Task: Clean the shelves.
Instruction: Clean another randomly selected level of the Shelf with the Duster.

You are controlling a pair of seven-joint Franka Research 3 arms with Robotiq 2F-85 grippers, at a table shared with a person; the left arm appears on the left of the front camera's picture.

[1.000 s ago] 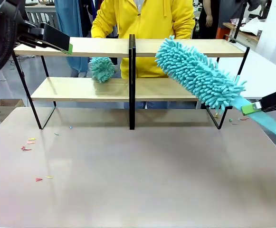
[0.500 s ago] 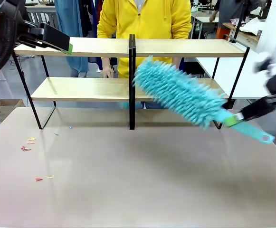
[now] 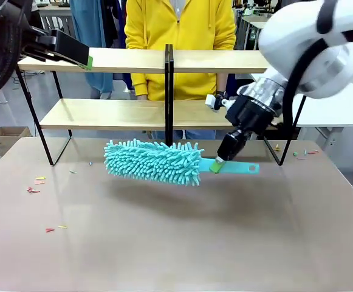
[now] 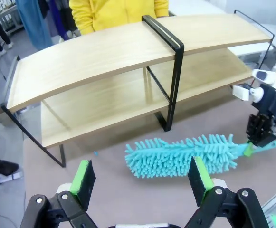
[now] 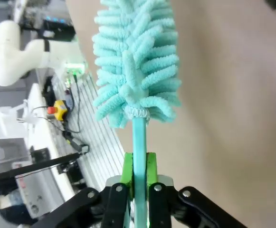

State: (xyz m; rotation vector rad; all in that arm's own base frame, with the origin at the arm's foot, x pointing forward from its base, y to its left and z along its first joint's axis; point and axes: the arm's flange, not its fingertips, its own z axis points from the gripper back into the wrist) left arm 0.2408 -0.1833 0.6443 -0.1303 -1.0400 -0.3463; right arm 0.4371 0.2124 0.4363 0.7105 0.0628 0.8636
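A tan table (image 3: 176, 243) carries the shelves (image 3: 121, 113), a wide two-level rack of pale wooden boards on thin black frames, two units joined at a black middle post. The rack stands along the far edge of the table and runs from near the far left corner to near the far right corner. Just in front of the middle post is a fluffy turquoise duster (image 3: 155, 161), lying level and parallel to the far edge, its shaggy head toward the left edge and its flat handle toward the right edge. The head is held up above the table, not resting on it. The right gripper (image 3: 219, 163) reaches down from the right side and pinches the handle just behind the head, its green pads pressed on both sides of the handle in the right wrist view. The left gripper (image 4: 142, 173) is spread wide with nothing between its fingers; in the front view it sits high at the left end of the upper board. A few small red and yellow scraps (image 3: 36, 185) lie near the left edge of the table. A person in a yellow hooded top (image 3: 179, 36) stands behind the rack.
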